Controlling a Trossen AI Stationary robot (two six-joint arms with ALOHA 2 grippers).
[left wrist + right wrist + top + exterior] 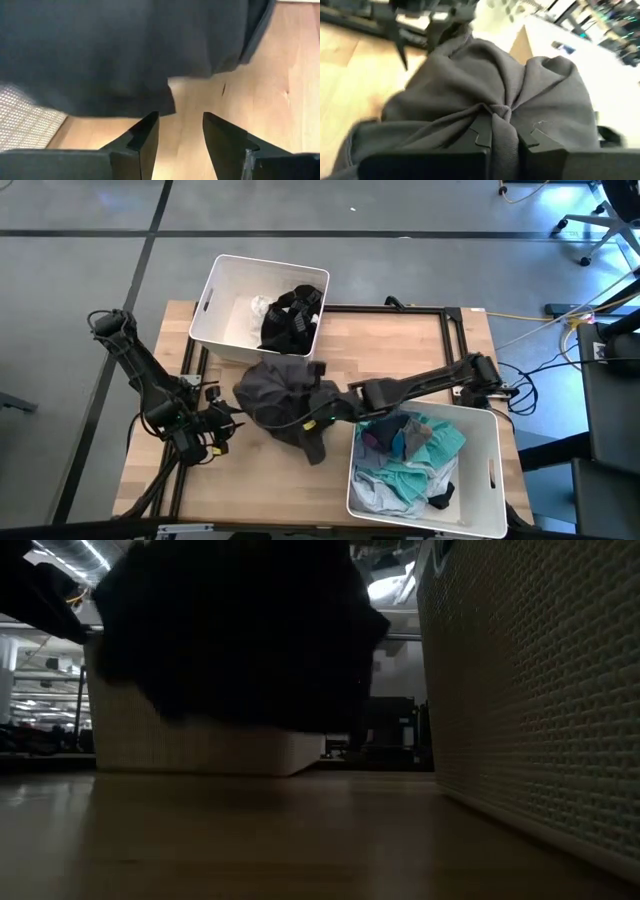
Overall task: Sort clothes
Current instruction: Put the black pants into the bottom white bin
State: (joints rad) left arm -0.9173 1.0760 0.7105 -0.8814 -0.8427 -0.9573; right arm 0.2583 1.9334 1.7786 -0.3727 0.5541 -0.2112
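Right gripper (505,134) clenched on bunched dark grey garment (283,402), lifted over tabletop (400,350) centre, hanging between the two bins; long axis runs roughly toward far bin (222,300). Left gripper (180,131) released, just beside garment's left edge.

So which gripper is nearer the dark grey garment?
Right. The right gripper is shut on the dark grey garment; the left gripper sits open just beside it.

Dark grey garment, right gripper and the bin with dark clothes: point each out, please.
dark grey garment (275,395): high view, middle of the bunched fabric.
right gripper (506,131): right wrist view, between fingertips pinching the fabric.
bin with dark clothes (222,288): high view, inner left wall.
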